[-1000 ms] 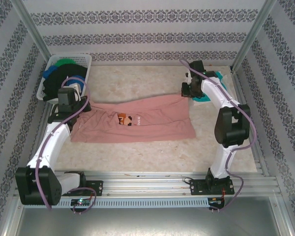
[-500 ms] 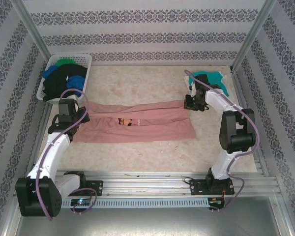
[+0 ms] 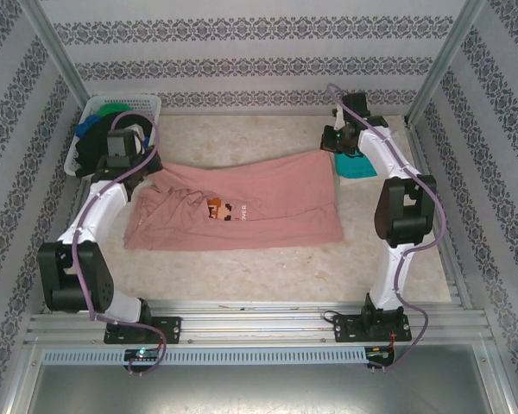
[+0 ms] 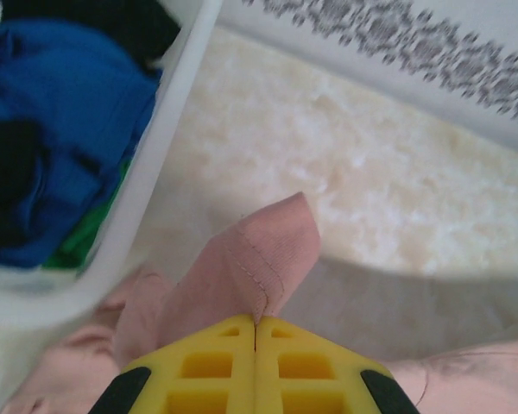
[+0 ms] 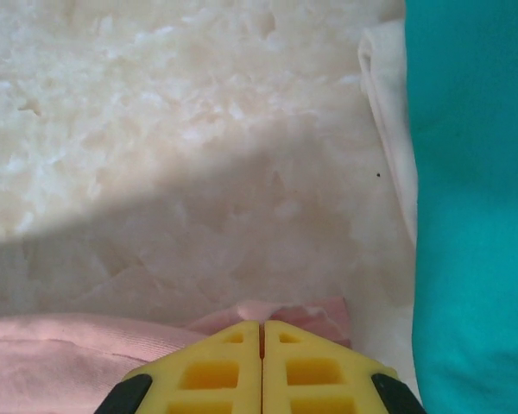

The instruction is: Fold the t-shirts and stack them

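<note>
Left gripper (image 4: 255, 335) is clenched on a folded edge of the pink shirt (image 3: 276, 203), just beside the basket (image 4: 168, 129). Right gripper (image 5: 261, 338) nips its far corner, next to the teal shirt (image 5: 475, 216). The pink shirt sprawls across the table (image 3: 242, 138).

wall (image 3: 242, 53): white paper with dark flowered bands, beyond left gripper (image 4: 255, 321) and right gripper (image 5: 261, 326) | table (image 3: 242, 138): pale mottled top beneath both | shadow (image 5: 155, 224): grey, just ahead of each | rails (image 3: 259, 323): metal, behind them
</note>
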Tool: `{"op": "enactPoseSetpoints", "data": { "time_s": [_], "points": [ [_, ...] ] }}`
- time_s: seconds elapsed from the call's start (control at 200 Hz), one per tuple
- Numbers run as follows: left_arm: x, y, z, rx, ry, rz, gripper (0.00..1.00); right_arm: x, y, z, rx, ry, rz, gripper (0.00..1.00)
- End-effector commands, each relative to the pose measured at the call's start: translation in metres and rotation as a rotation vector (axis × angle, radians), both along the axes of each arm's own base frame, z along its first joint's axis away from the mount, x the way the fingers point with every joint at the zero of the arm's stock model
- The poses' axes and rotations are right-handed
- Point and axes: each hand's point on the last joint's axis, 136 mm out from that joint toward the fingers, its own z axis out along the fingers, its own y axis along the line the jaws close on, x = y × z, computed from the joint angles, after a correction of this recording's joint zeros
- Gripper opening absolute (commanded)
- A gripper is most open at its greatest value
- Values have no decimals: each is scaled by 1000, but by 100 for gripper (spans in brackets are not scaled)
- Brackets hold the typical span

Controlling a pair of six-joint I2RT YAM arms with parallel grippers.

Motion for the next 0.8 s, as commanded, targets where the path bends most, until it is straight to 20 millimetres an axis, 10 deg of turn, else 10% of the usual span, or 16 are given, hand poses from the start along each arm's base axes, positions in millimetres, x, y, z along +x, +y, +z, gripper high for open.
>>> {"op": "enactPoseSetpoints", "data": {
  "time_s": [0.0, 0.794],
  "points": [
    [10, 1, 8, 14, -37, -23, 0, 5, 0, -7, 15, 17, 8, 8],
    [-136, 14, -87, 4, 164, 124, 0, -105, -37, -82, 60, 172, -94, 6]
  ]
}}
